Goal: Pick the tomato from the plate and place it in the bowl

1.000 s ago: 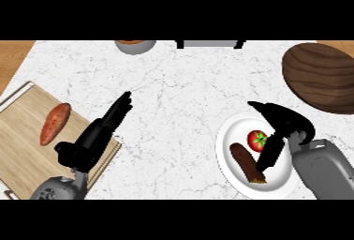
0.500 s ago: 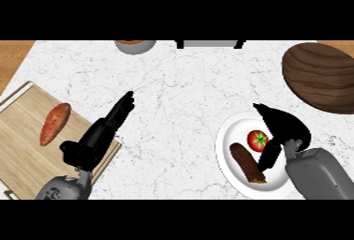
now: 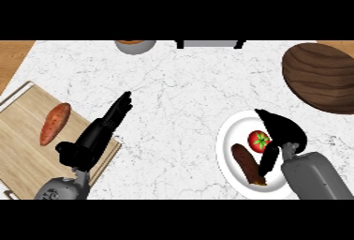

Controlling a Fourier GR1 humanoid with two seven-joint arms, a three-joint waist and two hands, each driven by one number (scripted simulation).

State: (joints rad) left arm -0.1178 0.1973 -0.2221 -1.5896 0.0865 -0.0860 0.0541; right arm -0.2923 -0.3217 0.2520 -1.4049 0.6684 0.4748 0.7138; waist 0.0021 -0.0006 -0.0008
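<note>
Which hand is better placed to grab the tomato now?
Right. The right hand is over the plate, right beside the tomato, and the bowl sits on that side too. The left hand lies across the counter by the cutting board.

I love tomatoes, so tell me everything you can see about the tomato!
The tomato is small, round and red, with a green star-shaped top facing up. It looks whole. It sits on the white plate, beside a long brown food to its lower left. The right hand arches close along its right side; contact is unclear.
</note>
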